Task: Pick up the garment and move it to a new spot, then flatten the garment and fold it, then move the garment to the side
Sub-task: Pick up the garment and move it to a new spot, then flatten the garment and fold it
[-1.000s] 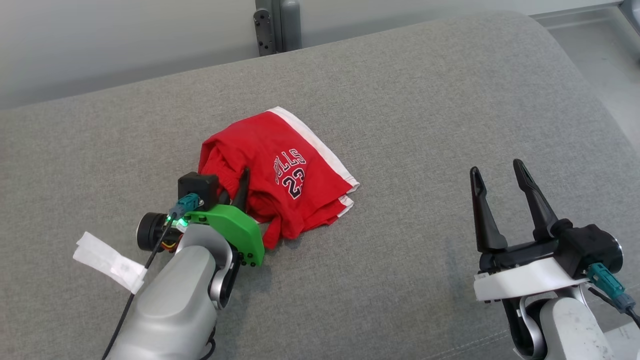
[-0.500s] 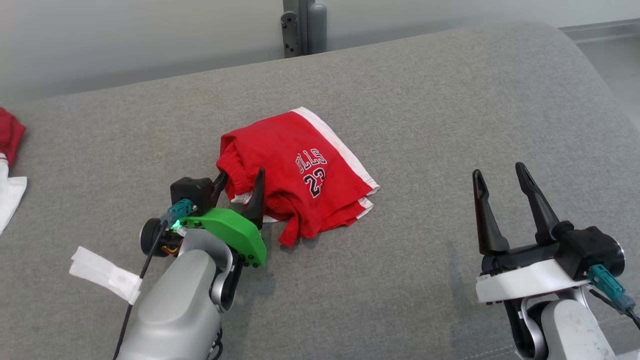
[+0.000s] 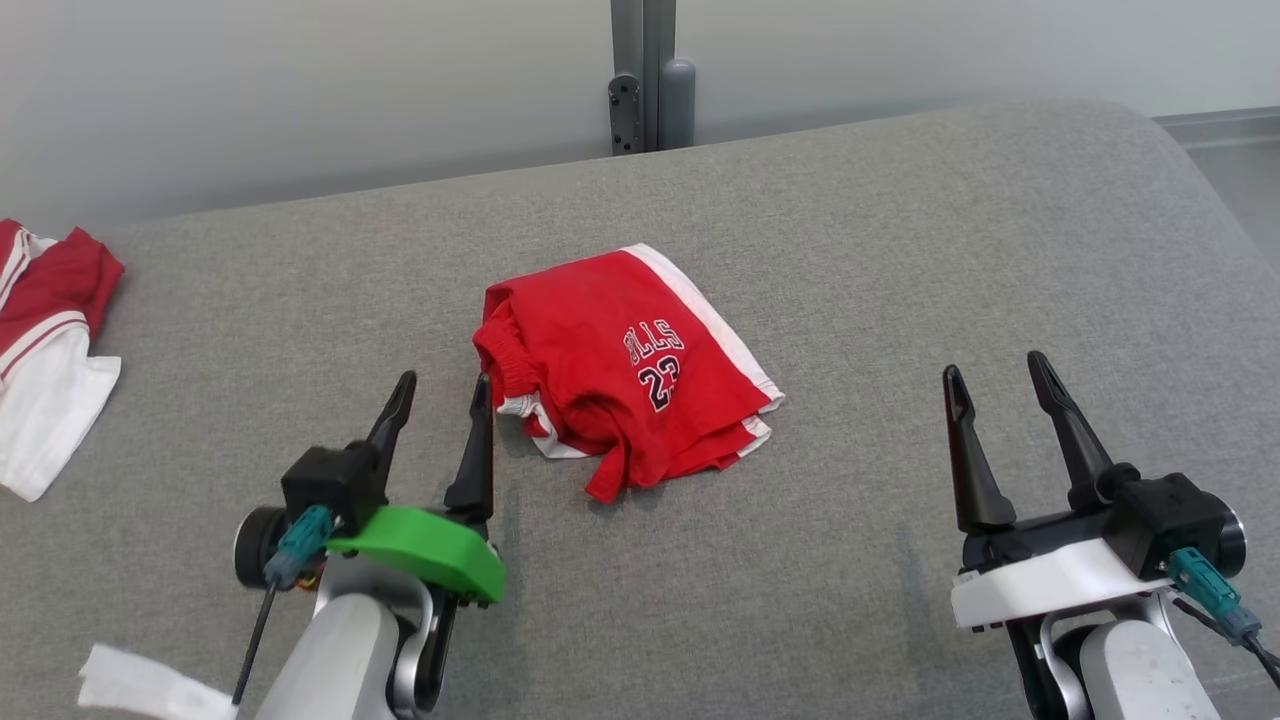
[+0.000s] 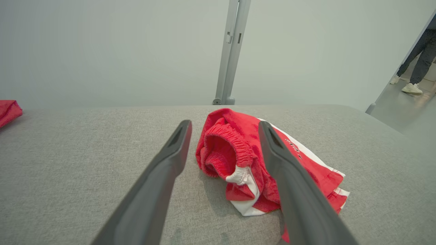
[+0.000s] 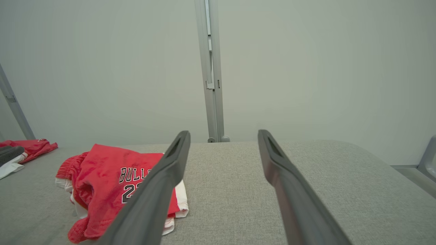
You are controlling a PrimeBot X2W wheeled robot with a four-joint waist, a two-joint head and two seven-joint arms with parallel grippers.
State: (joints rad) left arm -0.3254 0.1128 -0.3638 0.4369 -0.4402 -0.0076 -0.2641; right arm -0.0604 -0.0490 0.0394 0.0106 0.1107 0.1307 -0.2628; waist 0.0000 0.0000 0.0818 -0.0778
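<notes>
Evidently the work is at an early stage. Nearest, the left tool has its fingers spread with nothing between them, its right fingertip just beside the garment's waistband. The right tool is likewise spread and empty, well apart to the right. A little farther, in the middle of the grey counter, lies the garment, held by neither tool. I judge it set down at its spot, with the flattening, folding and the move aside all left to do. It is a pair of red shorts with white trim and a printed number. They are bunched in uneven layers, with the elastic waistband rolled up at the left and a loose corner trailing toward the near side. Farther left lies another red-and-white cloth.
</notes>
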